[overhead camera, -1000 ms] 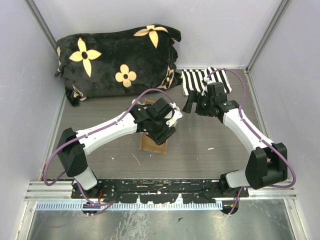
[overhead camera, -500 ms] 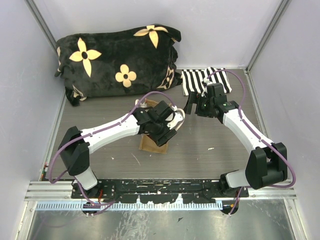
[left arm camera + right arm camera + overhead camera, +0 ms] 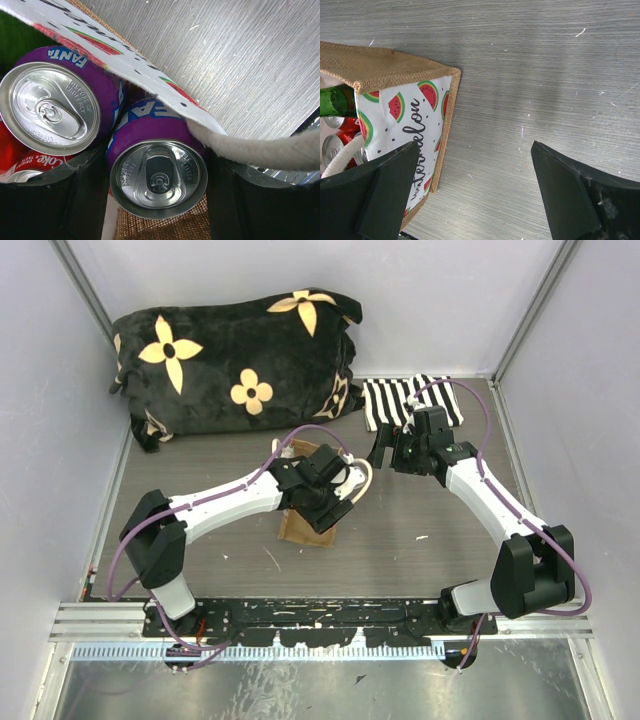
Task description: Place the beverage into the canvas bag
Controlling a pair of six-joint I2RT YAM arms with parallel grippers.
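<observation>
The tan canvas bag (image 3: 296,530) stands at mid-table, mostly under my left arm. In the right wrist view its white watermelon-print side (image 3: 415,131) and burlap rim show. My left gripper (image 3: 333,500) is down in the bag's mouth, shut on a purple Fanta can (image 3: 159,172) held upright between its fingers (image 3: 82,200). A second Fanta can (image 3: 47,112) and a Coke can (image 3: 20,170) stand beside it inside. A cream handle (image 3: 260,147) lies over the right finger. My right gripper (image 3: 475,200) is open and empty, just right of the bag (image 3: 388,450).
A green bottle (image 3: 335,100) lies in the bag. A black flowered blanket (image 3: 235,360) fills the back left. A black-and-white striped cloth (image 3: 405,400) lies at the back right, behind my right gripper. Walls close in on three sides.
My left gripper has shifted slightly right and lower over the bag with the can in it. The right gripper has held still.
</observation>
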